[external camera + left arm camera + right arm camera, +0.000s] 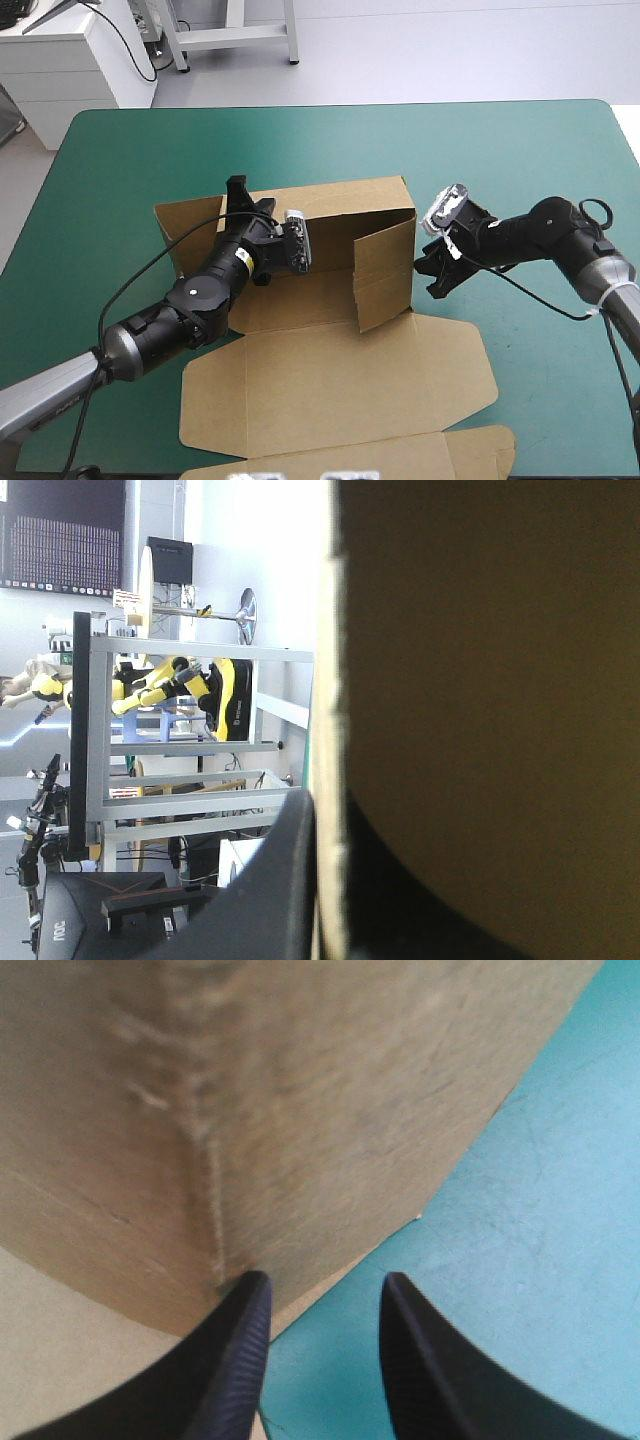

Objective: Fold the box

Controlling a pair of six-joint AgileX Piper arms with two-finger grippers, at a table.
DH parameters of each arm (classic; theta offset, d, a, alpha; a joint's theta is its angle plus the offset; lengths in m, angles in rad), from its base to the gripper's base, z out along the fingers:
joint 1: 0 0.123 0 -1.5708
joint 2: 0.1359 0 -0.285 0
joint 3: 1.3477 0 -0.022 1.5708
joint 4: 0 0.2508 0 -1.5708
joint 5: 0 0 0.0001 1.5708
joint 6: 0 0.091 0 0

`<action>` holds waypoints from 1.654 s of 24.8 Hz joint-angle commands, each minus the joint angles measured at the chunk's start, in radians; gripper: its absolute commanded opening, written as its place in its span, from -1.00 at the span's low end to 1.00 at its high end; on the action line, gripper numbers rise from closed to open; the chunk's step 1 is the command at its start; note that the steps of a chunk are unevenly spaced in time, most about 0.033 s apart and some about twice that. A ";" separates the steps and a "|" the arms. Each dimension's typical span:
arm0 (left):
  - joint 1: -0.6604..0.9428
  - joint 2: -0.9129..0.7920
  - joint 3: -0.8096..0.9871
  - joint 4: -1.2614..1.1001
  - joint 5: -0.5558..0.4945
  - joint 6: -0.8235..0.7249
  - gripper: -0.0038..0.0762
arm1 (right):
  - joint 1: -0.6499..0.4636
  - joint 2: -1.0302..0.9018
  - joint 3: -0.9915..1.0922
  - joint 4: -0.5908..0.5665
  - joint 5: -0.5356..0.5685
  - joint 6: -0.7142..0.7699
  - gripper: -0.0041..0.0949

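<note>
The brown box (340,380) lies in the middle of the table with its broad lid flat toward the front. Its back wall (330,215) and right side wall (385,270) stand raised. My left gripper (238,195) is at the left part of the back wall, shut on its top edge. In the left wrist view the board (480,680) runs edge-on between the fingers (270,900) of that gripper (330,820). My right gripper (432,275) is open just outside the right wall. One of its fingers (225,1360) touches the wall's lower corner (250,1110); the gripper (320,1360) holds nothing.
The box's front flap (350,460) reaches the table's front edge. Teal-green cover (540,380) stretches right of the box and beyond the back wall (330,140). In the right wrist view, cover (520,1210) lies under the free finger.
</note>
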 commanded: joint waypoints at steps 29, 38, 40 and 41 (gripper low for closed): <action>0.006 -0.026 -0.030 0.009 0.118 -0.083 -0.92 | 0.093 -0.018 -0.040 0.204 -0.085 -0.141 0.45; -0.124 -0.038 -0.028 -0.098 0.181 -0.029 -0.92 | 0.189 0.020 -0.085 -0.076 -0.189 0.133 0.44; -0.124 -0.038 -0.024 -0.120 0.218 -0.029 -0.92 | 0.187 0.021 -0.085 -0.080 -0.189 0.135 0.44; -0.124 -0.038 -0.021 -0.126 0.242 -0.029 -0.92 | 0.187 0.021 -0.085 -0.092 -0.193 0.147 0.44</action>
